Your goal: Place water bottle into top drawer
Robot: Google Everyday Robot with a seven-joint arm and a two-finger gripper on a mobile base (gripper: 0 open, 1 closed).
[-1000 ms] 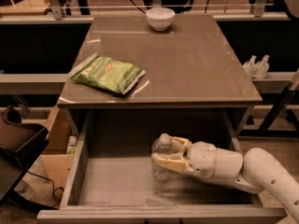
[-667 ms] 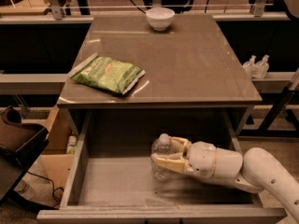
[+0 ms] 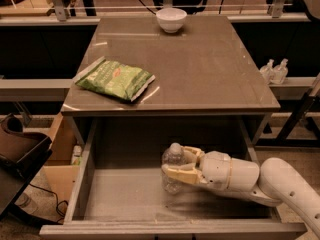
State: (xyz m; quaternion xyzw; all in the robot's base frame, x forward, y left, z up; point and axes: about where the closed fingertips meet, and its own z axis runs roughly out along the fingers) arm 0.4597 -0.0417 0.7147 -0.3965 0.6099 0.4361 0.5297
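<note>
Water bottle (image 3: 173,156): clear ribbed plastic, upright inside the top drawer (image 3: 120,199), right of its centre, unchanged from a second ago. The hand (image 3: 174,161) is opening around it, one tan finger before and one behind. The drawer is shallow, rectangular and grey-bottomed; above it the glossy brown worktop (image 3: 200,69) carries a crinkled green bag (image 3: 115,79) and a round white bowl (image 3: 171,19).

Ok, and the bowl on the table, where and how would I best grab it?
Probably by the rim: the bowl stands upright, mouth up, at the far edge of the table, so come straight down and pinch one wall, one finger inside. The claw is low in the drawer, opening around the bottle.
</note>
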